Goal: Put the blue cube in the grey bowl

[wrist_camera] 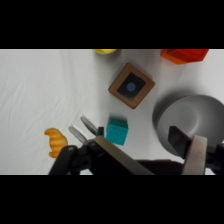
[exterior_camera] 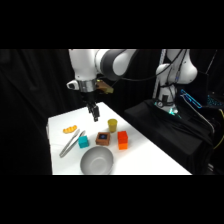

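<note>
white counter [exterior_camera: 145, 155] carries everything. blue cube [exterior_camera: 83, 141] sits free on it, just up-left of the grey bowl [exterior_camera: 97, 161], not touching. metal tongs [exterior_camera: 70, 144] lie just left of the cube. brown block with a blue patch [exterior_camera: 103, 138] is right of the cube, orange block [exterior_camera: 122, 140] right of that, yellow cup [exterior_camera: 112, 125] behind them. small orange thing [exterior_camera: 69, 130] near the counter's left edge, shape hard to make out.

pincer [exterior_camera: 94, 117] hangs above the counter behind the cube, holding nothing. in the wrist view its fingers [wrist_camera: 196, 155] are spread, the cube [wrist_camera: 117, 131] above the left one. there the bowl [wrist_camera: 192, 117] is partly hidden by the right finger; cup [wrist_camera: 105, 51] and orange block [wrist_camera: 184, 54] are cut off at the top.
</note>
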Motion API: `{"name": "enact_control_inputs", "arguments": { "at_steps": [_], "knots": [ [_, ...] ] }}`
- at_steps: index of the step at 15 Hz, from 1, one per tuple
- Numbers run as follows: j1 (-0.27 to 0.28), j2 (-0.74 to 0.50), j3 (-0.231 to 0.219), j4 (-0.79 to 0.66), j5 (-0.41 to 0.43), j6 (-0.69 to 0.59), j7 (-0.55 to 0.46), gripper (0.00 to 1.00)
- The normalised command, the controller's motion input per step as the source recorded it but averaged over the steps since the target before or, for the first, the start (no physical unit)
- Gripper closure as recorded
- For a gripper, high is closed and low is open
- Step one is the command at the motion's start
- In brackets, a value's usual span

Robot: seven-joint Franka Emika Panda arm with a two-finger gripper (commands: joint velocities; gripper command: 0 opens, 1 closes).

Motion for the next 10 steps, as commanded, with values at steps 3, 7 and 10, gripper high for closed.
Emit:
{"name": "enact_control_inputs", "arguments": {
  "at_steps": [3,7,10],
  "knots": [
    [-0.039,0.4,-0.014,0.47,0.131,0.14,0.07,0.0],
    [-0.019,0.39,-0.017,0.47,0.119,0.1,0.08,0.0],
    [-0.036,0.3,-0.03,0.37,0.123,0.08,0.05,0.0]
  ]
}}
